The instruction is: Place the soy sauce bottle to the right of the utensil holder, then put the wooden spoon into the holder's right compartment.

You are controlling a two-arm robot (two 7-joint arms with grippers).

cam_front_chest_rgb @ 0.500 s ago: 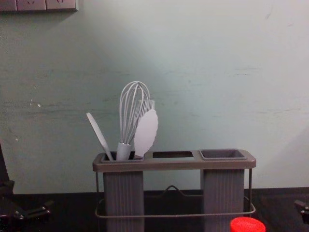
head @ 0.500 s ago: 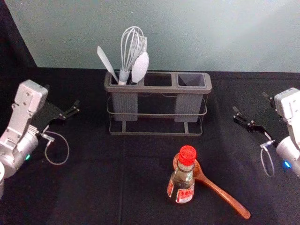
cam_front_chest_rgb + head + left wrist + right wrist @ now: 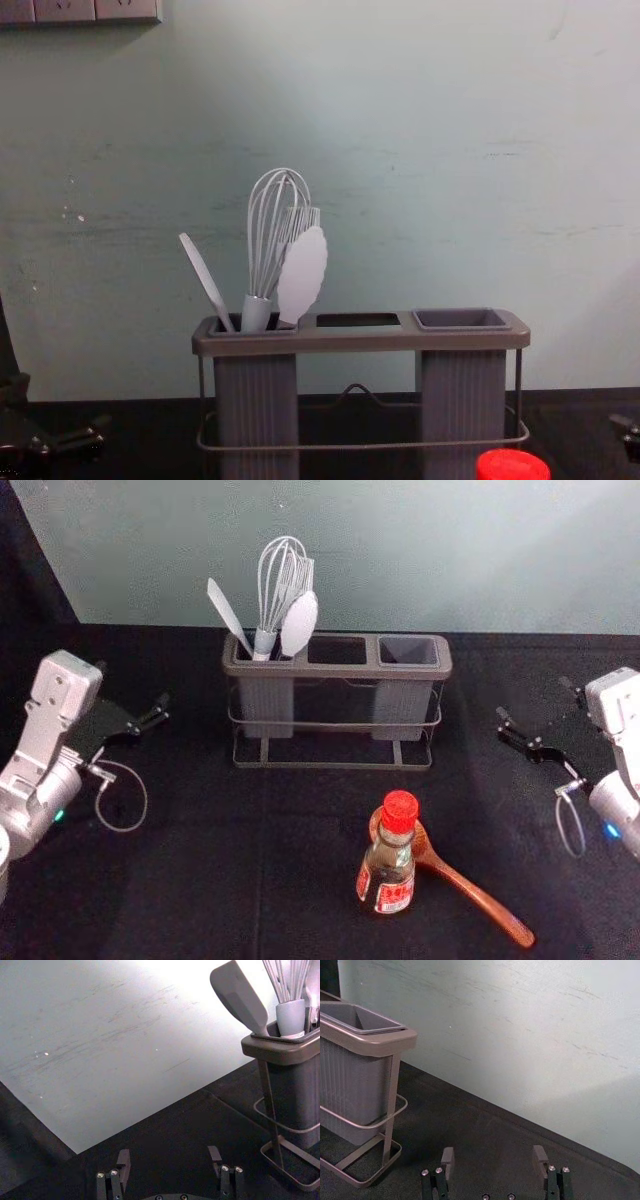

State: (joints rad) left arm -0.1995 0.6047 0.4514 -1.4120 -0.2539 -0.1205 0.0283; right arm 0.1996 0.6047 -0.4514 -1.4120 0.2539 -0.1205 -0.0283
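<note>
Left pincer [image 3: 133,690], right pincer [image 3: 533,699]: wide open, empty, flanking grey three-slot holder [image 3: 335,671]
Red-capped glass bottle [image 3: 387,865]: upright, we think touching brown wooden spoon [image 3: 480,897]

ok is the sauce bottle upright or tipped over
Upright: the bottle stands on its base, with its red cap at the top.

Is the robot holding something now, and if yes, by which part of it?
Nothing is held: the left hand and the right hand are both open, with nothing between their fingers.
</note>
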